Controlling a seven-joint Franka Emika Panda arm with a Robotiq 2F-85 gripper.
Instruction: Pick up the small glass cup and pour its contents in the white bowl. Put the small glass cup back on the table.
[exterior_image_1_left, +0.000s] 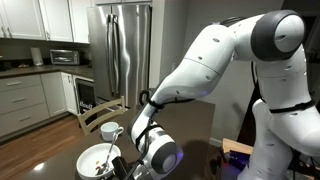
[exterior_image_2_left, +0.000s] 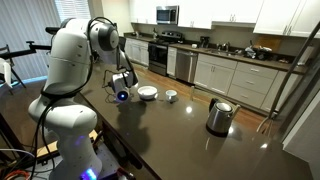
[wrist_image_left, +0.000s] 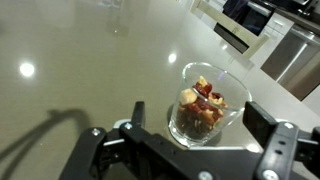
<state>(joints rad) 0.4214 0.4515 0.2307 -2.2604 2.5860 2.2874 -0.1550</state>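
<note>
Exterior inspection: at the left, the white arm (exterior_image_2_left: 70, 55) bends down over the dark tabletop (exterior_image_2_left: 180, 140), with its jaws low above the surface. The white bowl (exterior_image_2_left: 147, 93) rests on the tabletop just beside the jaws, at their 3 o'clock. The small white mug (exterior_image_2_left: 171, 96) stands upright at the bowl's 3 o'clock, near it but not touching. A steel kettle (exterior_image_2_left: 219, 116) stands well apart, at the mug's 4 o'clock.

From the opposite side, the bowl (exterior_image_1_left: 99, 158) lies leftmost and shows small dark bits inside. The mug (exterior_image_1_left: 110, 131) is at its 1 o'clock and the jaws are at its 3 o'clock.

Wrist inspection: the jaws are spread fully wide and grip nothing. A glass cup (wrist_image_left: 207, 105) stands upright on the tabletop (wrist_image_left: 90, 60) at 12 o'clock from the gap, slightly right of centre. The fingers (wrist_image_left: 275, 140) flank it and neither touches the glass. The cup holds red and yellow pieces (wrist_image_left: 205, 98).
</note>
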